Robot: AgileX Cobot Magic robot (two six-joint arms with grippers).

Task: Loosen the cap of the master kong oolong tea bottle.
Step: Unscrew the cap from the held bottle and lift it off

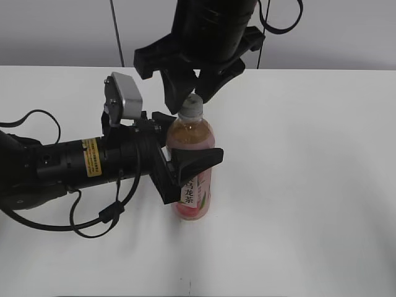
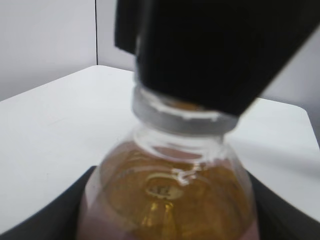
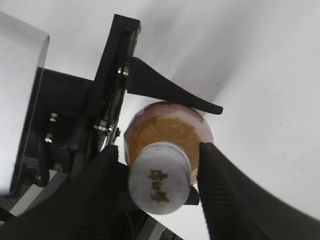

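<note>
Bottle [image 1: 193, 162] upright on bench [image 1: 309, 185], body clamped by my left gripper [image 1: 185, 164]. Right gripper [image 3: 160, 182] straddles cap [image 3: 159, 184] from above, jaws beside it; contact I cannot tell. Grasp step underway. Next: pinch cap firmly, then twist.

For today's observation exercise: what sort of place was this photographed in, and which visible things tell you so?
Probably a robotics lab test bench: a bare white table against a plain grey wall, with only one oolong tea bottle held between the left gripper and right gripper.
</note>
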